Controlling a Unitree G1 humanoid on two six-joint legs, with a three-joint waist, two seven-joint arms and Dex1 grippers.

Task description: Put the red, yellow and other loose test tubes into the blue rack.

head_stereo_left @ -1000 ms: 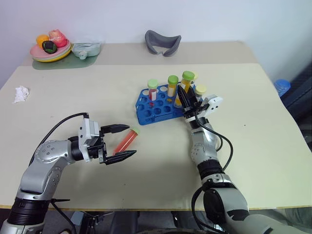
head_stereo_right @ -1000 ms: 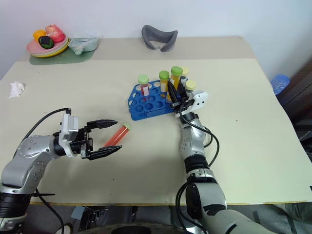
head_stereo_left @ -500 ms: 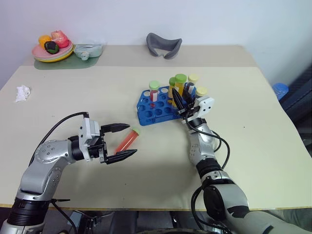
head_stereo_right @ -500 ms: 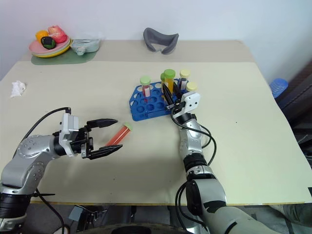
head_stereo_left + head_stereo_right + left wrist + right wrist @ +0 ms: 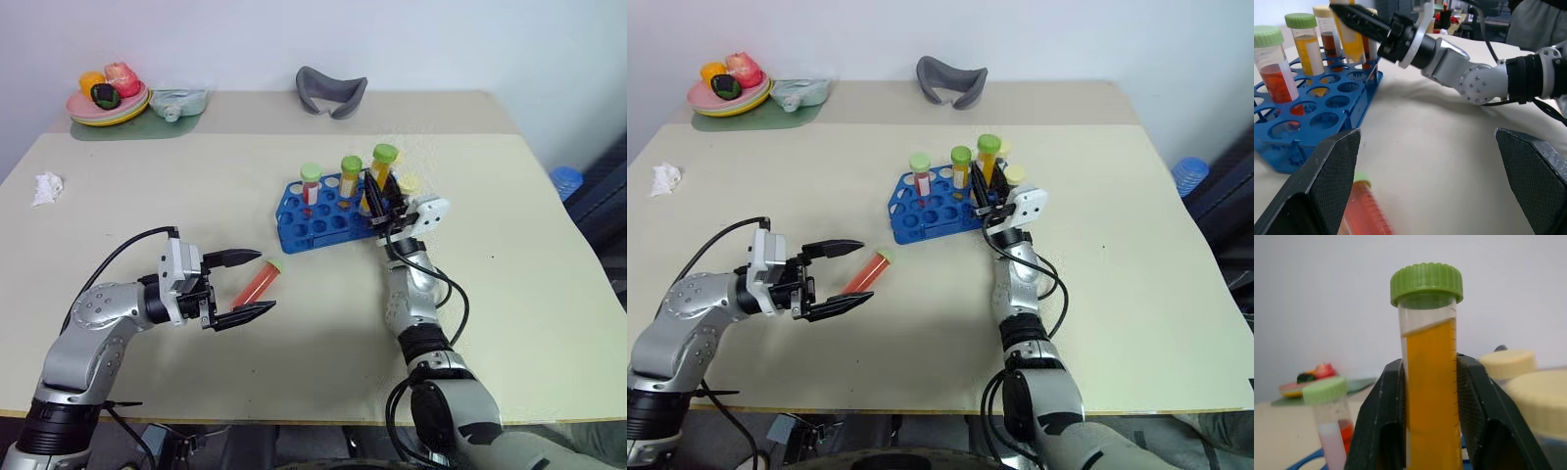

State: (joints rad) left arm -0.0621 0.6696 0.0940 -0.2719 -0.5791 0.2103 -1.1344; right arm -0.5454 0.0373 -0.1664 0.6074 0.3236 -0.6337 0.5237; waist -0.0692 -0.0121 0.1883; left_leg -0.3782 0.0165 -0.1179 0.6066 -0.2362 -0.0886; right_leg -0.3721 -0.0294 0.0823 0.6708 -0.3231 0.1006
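Note:
The blue rack (image 5: 312, 223) stands mid-table with a red tube (image 5: 311, 185), a yellow tube (image 5: 350, 177) and a pale-capped tube (image 5: 407, 184) upright in it. My right gripper (image 5: 376, 199) is shut on a green-capped yellow tube (image 5: 1430, 382), which it holds upright over the rack's right end. Both black fingers (image 5: 1385, 421) press its sides. A loose red tube (image 5: 254, 283) with a green cap lies on the table left of the rack. My left gripper (image 5: 242, 287) is open and level, its fingertips on either side of that tube's lower end without touching it.
A plate of toy fruit (image 5: 106, 98) and a teal item (image 5: 176, 100) sit at the far left corner. A grey curved object (image 5: 330, 88) lies at the back. Crumpled white paper (image 5: 45, 188) is near the left edge.
My right gripper has carried the yellow tube a little to the right, away from the racked yellow tube, and rolled slightly. The left gripper and loose red tube are unchanged.

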